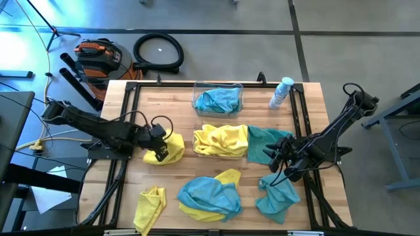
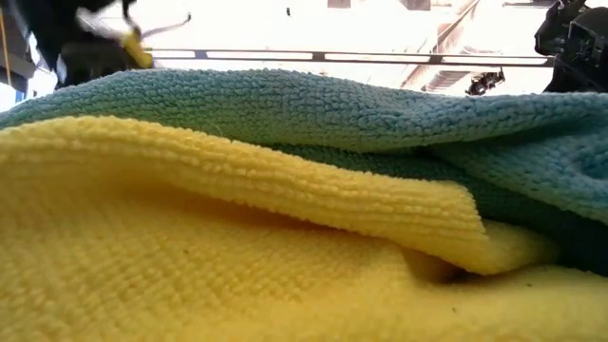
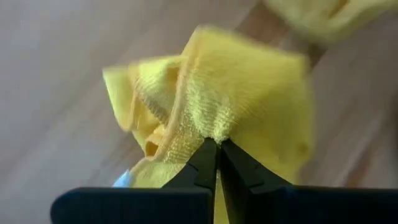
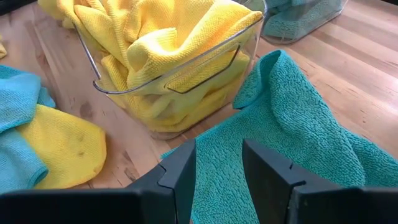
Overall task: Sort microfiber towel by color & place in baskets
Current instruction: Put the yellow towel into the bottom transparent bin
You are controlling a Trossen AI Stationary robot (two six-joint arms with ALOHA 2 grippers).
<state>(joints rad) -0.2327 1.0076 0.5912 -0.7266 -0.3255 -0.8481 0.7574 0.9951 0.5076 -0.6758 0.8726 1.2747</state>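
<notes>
One loose towel lies near a blue-capped bottle [image 1: 281,92]

Yellow and teal microfiber cloths and two clear plastic bins are being shown on the wooden table.

A clear low-walled rectangular bin [image 1: 218,99] at the table's far edge is being filled by a crumpled teal cloth [image 1: 216,101]; a second clear bin [image 4: 180,74] at the centre is being overflowed by bright yellow cloths [image 1: 220,139]. A bunched yellow cloth [image 3: 217,106] is being pinched at its fold left of centre. A teal cloth [image 4: 292,143] is being draped just beside the yellow-filled bin. More cloths [image 1: 207,196], yellow and teal, are being left crumpled along the near edge.
</notes>
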